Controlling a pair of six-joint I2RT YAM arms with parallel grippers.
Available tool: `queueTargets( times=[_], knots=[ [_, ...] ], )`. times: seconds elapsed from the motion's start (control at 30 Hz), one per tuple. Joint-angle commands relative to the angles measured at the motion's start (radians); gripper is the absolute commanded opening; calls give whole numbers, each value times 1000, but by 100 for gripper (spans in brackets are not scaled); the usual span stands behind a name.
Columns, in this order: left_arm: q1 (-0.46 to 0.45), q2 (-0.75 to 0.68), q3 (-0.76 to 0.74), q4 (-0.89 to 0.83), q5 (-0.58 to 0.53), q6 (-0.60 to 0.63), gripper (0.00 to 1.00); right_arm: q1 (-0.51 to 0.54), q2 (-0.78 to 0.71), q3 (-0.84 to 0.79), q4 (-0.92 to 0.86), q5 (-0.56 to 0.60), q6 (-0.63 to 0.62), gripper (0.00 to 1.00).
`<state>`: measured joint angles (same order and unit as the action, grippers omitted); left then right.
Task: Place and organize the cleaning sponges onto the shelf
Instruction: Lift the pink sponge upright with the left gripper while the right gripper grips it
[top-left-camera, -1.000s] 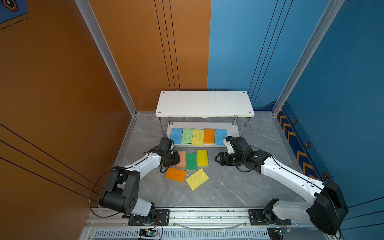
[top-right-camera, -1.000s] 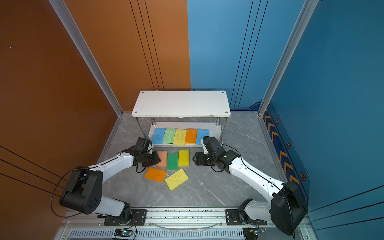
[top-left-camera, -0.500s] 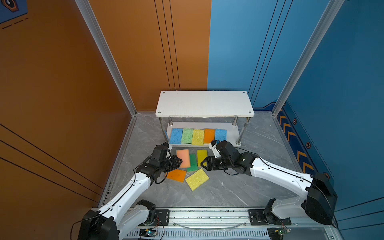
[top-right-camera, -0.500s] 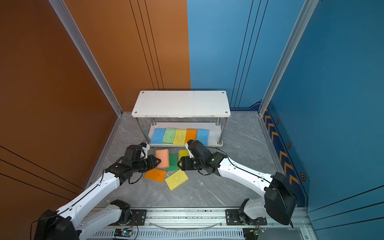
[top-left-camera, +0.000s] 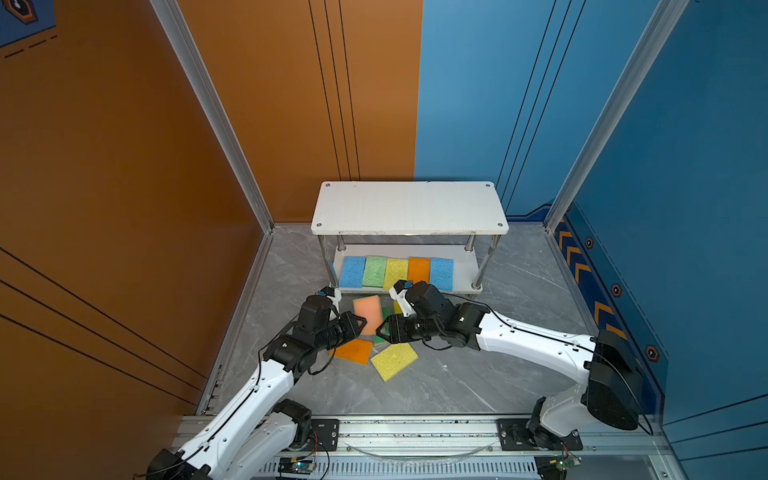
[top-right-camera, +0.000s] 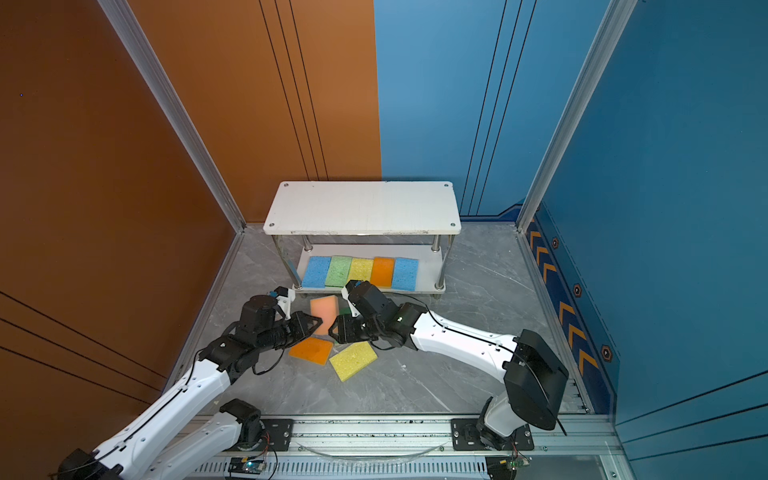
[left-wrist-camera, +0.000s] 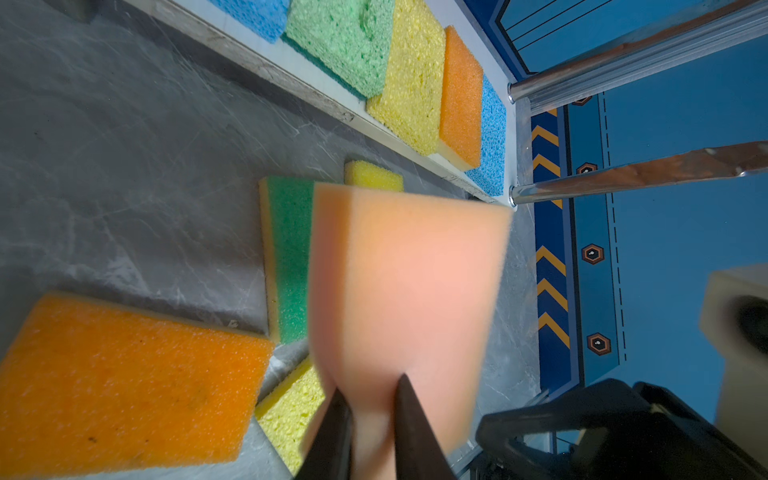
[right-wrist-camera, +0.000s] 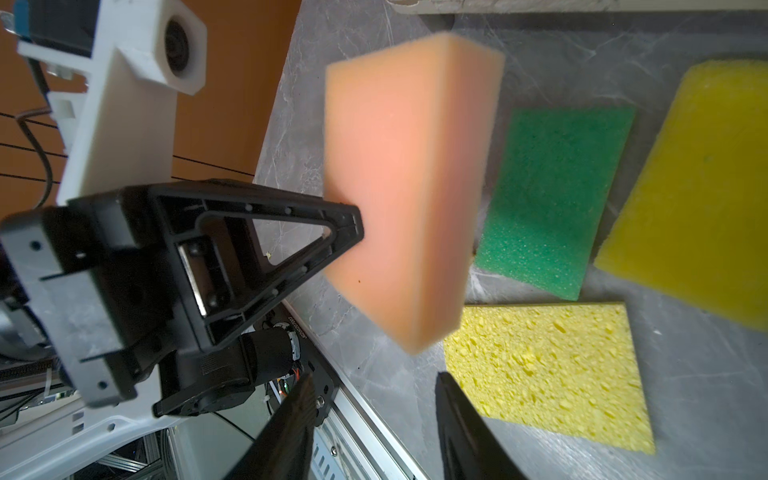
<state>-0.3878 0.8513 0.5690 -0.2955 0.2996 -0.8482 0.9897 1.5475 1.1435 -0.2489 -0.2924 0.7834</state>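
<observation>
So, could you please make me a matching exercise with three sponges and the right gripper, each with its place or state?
Things:
1 peach sponge
2 light green sponge
3 dark green sponge
4 right gripper

Places or states:
a flat on the floor
b open, holding nothing
c on the lower board of the shelf
d pinched in the left gripper

Pairs: 1-d, 2-c, 3-a, 4-b

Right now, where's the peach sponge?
In both top views the peach sponge is pinched by the left gripper, in front of the shelf, over the dark green sponge.
</observation>
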Motion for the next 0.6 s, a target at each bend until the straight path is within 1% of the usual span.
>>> queueTargets(
  times=[0.0, 0.57],
  knots=[
    [-10, -22, -8, 7, 11, -11, 19, 6, 16, 28, 8, 8, 3, 46],
    [-27, -42, -1, 9, 15, -32, 19, 3, 67, 65, -6, 44, -17, 39]
  ],
)
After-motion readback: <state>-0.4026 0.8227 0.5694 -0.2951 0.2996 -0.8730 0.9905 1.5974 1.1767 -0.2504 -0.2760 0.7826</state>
